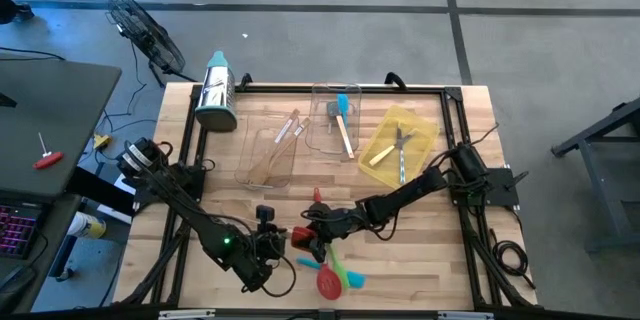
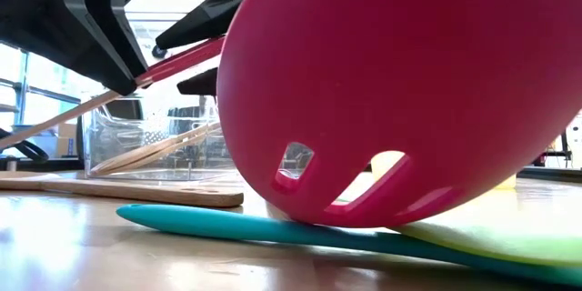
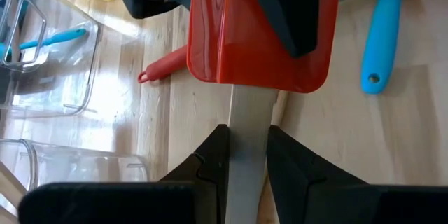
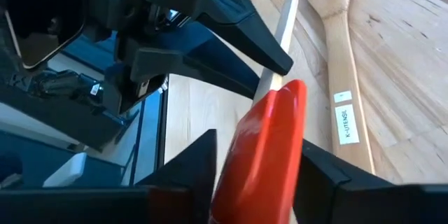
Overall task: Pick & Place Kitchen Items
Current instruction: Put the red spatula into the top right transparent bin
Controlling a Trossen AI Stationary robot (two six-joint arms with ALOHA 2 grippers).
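Observation:
A red spatula with a flat red blade (image 3: 238, 42) and a pale handle hangs above the table's near middle, between my two grippers. My left gripper (image 3: 246, 129) is shut on its handle. My right gripper (image 4: 259, 147) meets it from the other side and is closing on the blade. On the table below lie a red slotted spoon (image 2: 400, 91), a teal spatula (image 2: 273, 227), a green one (image 2: 509, 241) and a labelled wooden spoon (image 4: 343, 77). The red spoon rests on the teal and green ones. My left gripper pinches the pale handle (image 3: 248, 105) between its two fingers, just short of the blade. The handle passes back between the fingers and sticks out behind them, clear of the table. My right gripper has the red blade (image 4: 266, 133) between its two fingers, one by each flat face, at the blade's free end. It comes slanting down from the table's right. The blade stands on edge, clear of the table.
At the back stand a clear tray (image 1: 265, 155) with wooden utensils, a clear tray (image 1: 335, 120) with a teal spatula, and a yellow tray (image 1: 400, 145) with metal cutlery. A steel grater (image 1: 215, 90) lies at the back left. A black frame (image 1: 450, 110) rims the table.

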